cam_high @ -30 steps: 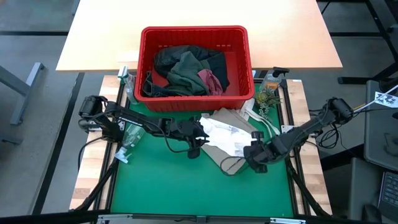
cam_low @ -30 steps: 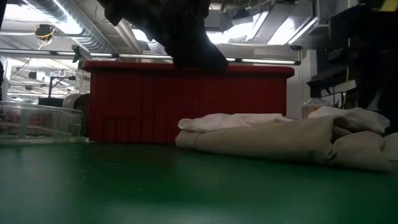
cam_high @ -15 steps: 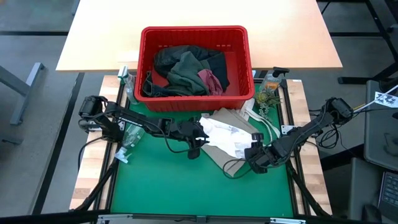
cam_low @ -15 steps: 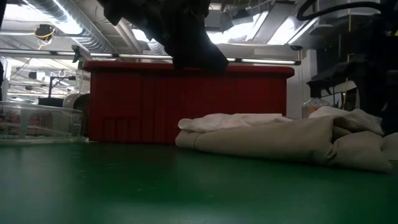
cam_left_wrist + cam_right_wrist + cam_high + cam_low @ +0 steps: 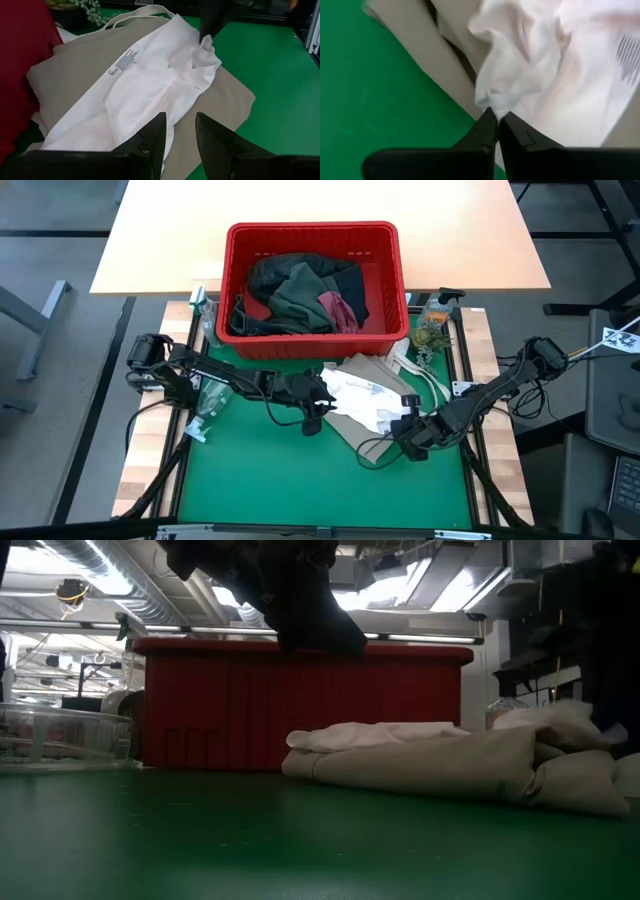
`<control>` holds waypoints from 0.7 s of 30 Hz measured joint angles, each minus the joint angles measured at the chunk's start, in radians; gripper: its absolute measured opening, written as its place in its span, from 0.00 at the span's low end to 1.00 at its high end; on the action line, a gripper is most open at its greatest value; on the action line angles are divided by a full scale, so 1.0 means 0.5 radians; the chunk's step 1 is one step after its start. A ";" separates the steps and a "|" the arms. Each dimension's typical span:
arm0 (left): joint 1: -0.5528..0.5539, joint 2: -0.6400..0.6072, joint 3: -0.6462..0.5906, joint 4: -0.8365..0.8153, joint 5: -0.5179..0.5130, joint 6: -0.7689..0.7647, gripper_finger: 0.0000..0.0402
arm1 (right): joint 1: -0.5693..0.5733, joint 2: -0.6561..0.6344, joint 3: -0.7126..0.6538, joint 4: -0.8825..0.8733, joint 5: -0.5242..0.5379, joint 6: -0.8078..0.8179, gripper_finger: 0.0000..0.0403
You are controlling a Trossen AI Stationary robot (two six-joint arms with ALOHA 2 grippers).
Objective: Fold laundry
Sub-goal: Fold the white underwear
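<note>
Tan cloth top (image 5: 372, 402) lies unfolded by your green mat's (image 5: 270, 470) right edge, right gripper (image 5: 408, 426) pinching it, left gripper (image 5: 318, 402) open, basket clothes (image 5: 300, 293) waiting.

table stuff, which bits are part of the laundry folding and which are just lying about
Part of the job:
- tan cloth garment with white lining, on the green mat, pinched by the right gripper
- heap of dark, olive and maroon clothes in the basket

Lying about:
- red slatted plastic basket
- clear plastic bottle
- small green plant
</note>
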 joint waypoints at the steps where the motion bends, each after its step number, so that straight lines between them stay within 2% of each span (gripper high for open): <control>1: 0.000 0.000 0.000 -0.001 -0.001 0.000 0.25 | 0.000 0.000 0.036 -0.006 0.001 -0.032 0.06; 7: 0.000 0.000 -0.001 0.000 -0.001 0.000 0.25 | -0.082 0.000 0.201 0.006 0.185 -0.320 0.01; 11: 0.000 0.000 -0.001 0.001 -0.002 0.000 0.25 | -0.235 0.000 0.205 0.229 0.323 -0.630 0.03; 15: 0.001 0.000 -0.001 0.002 -0.002 0.000 0.25 | -0.424 0.019 0.205 0.537 0.255 -0.949 0.02; 21: 0.000 0.001 -0.002 0.014 -0.001 0.000 0.25 | -0.685 0.132 0.206 0.805 -0.044 -1.232 0.02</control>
